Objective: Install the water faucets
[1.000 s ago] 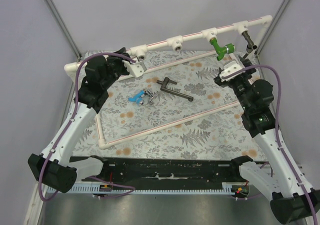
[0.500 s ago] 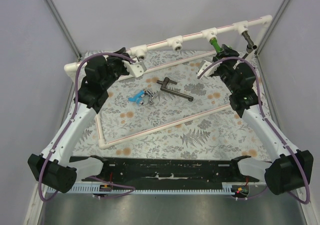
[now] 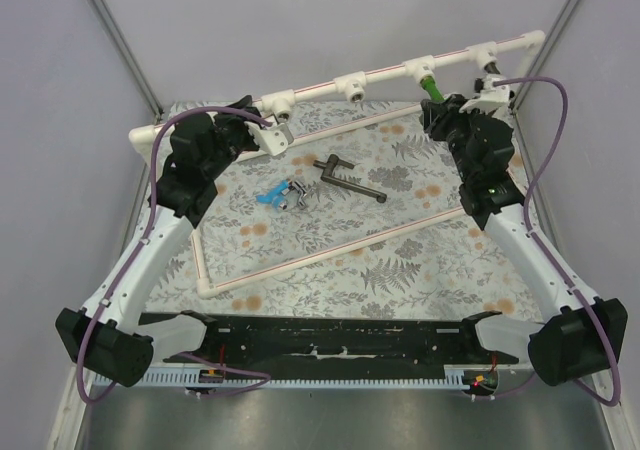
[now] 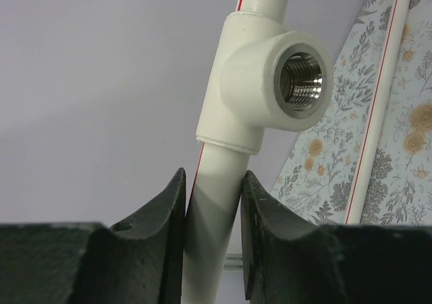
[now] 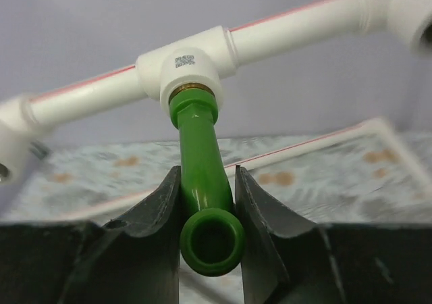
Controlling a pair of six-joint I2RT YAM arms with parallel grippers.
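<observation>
Left jaws clamp white pipe along far edge; right jaws squeeze green faucet in tee fitting.

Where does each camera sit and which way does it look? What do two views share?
Top external: above and behind the arms, looking down on table and pipe frame; both arms show, left tool, right tool.
Left wrist: on the left arm, looking along its tool, shut on a white pipe.
Right wrist: on the right arm, looking along its tool, shut on the green faucet.
Shared: top and right wrist show that faucet.
</observation>
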